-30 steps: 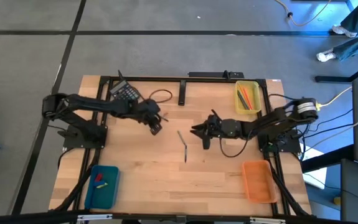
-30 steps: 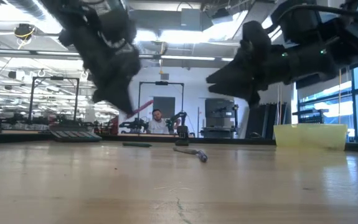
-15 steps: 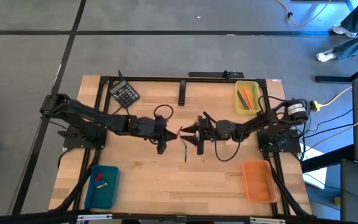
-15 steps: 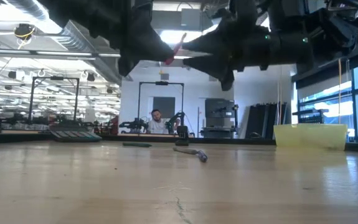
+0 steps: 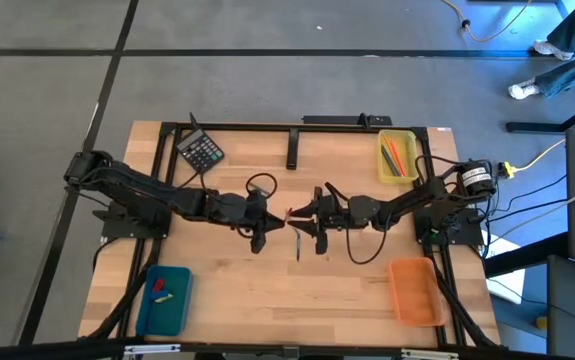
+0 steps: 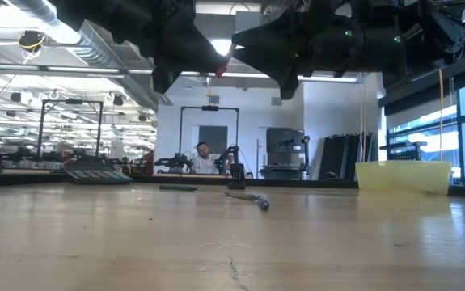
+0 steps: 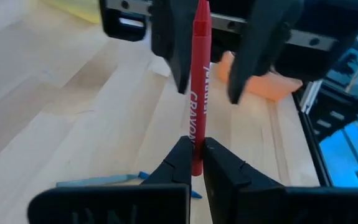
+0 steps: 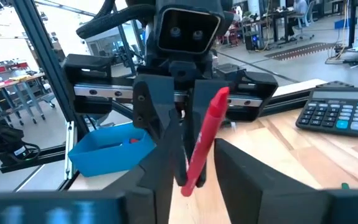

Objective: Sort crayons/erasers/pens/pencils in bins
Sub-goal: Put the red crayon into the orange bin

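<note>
Above table centre, left hand (image 7: 196, 163) clamped on red crayon (image 7: 198, 93), right hand (image 7: 210, 74) apart around it.

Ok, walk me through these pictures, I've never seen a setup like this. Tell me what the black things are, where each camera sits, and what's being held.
The black things are two robot arms at a wooden table. One camera looks straight down, one sits at table height, and one rides on each wrist. Above mid-table the left gripper is shut on a red crayon, and the right gripper is open around its other end, as if for a handover. On the table lie a yellow bin with crayons, an orange bin, a teal-blue bin, a calculator and a slim grey stick.
</note>
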{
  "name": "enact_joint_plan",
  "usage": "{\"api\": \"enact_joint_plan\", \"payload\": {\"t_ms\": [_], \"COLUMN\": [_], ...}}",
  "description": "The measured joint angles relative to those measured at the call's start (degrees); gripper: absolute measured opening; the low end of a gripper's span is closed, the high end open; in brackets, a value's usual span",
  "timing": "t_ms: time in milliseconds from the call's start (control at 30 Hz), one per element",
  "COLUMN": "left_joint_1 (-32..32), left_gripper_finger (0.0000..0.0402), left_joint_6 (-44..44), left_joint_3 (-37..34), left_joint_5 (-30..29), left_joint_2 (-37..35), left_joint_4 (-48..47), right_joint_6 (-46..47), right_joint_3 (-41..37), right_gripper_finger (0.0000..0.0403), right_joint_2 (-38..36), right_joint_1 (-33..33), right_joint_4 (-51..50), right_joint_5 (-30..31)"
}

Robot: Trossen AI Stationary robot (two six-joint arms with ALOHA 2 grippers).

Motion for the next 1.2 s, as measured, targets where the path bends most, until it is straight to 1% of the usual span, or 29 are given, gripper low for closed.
{"api": "enact_joint_plan", "payload": {"t_ms": [100, 267, 433, 600, 833, 967, 1133, 1200], "left_joint_1": [-0.36, -1.18, -1.52, -1.48, -1.47, -1.47, -1.47, -1.45], "left_gripper_finger": [0.0014, 0.0014, 0.0014, 0.0014, 0.0014, 0.0014, 0.0014, 0.0017], "left_joint_6": [2.79, 6.19, 6.7, 7.91, 9.73, 9.78, 9.72, 9.72], "left_joint_3": [0.0, 0.0, 0.0, 0.02, 0.02, 0.02, 0.02, 0.02], "left_joint_5": [1.36, 1.46, 1.46, 1.55, 1.57, 1.57, 1.57, 1.08], "left_joint_2": [0.0, 0.0, 0.0, 0.0, 0.0, 0.0, 0.0, 0.0], "left_joint_4": [0.07, 0.34, 0.36, 0.4, 1.57, 1.8, 1.85, 1.98], "right_joint_6": [-0.51, -0.59, -0.6, -1.18, -3.74, -3.15, -2.88, -3.26], "right_joint_3": [0.0, 0.0, 0.0, 1.37, 4.01, 4.04, 4.04, 4.04], "right_gripper_finger": [0.0107, 0.011, 0.011, 0.011, 0.0108, 0.0085, 0.0038, 0.0031], "right_joint_2": [0.0, -0.02, -0.02, -0.04, -0.09, -0.09, -0.09, -0.09], "right_joint_1": [-0.02, -0.02, -0.02, -0.05, 0.12, 0.12, 0.12, -0.03], "right_joint_4": [0.02, 0.04, 0.07, -0.1, -5.34, -5.88, -5.92, -5.9], "right_joint_5": [-0.2, -1.41, -1.96, -4.78, -4.9, -4.87, -4.85, -4.7]}}
